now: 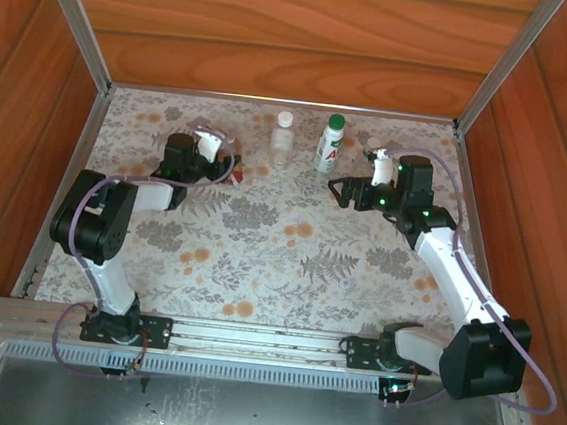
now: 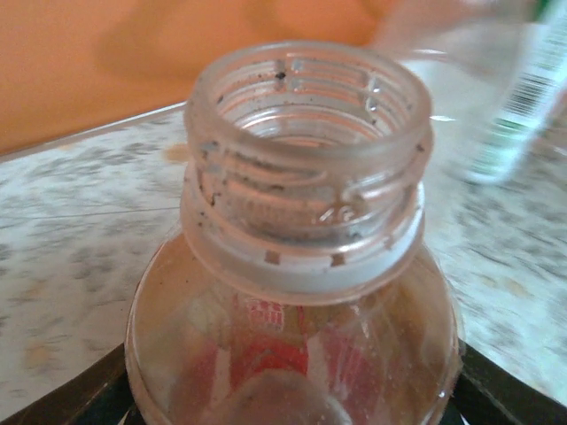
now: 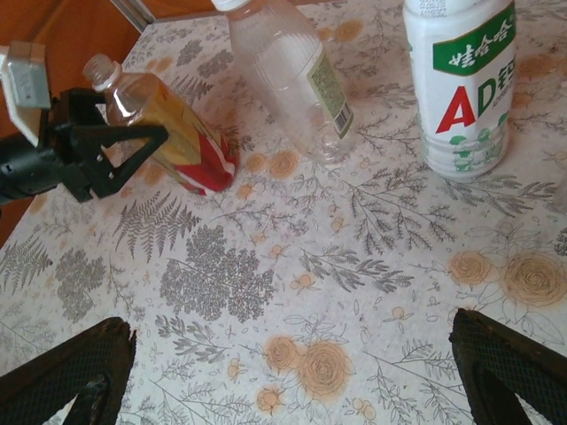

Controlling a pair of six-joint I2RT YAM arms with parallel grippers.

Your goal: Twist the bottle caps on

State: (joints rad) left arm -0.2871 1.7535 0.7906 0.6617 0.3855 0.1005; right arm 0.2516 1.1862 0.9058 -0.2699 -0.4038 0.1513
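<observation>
Right wrist view: at upper left, the left gripper [image 3: 111, 133] is clamped on the tilted, uncapped amber bottle [image 3: 190, 146]. The right gripper [image 3: 288, 372] is spread wide above the tabletop [image 3: 266, 266].

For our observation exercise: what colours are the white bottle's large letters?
Red A and green D on the white bottle, clearest from the right wrist view.

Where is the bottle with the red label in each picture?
Top external: red-label bottle sits left of centre, above the middle.
Left wrist: the bottle is in the centre, close up, with its neck open.
Right wrist: the bottle is upper left, tilted.
Shared landmark: white bottle, to its right in the top external and right wrist views.
</observation>
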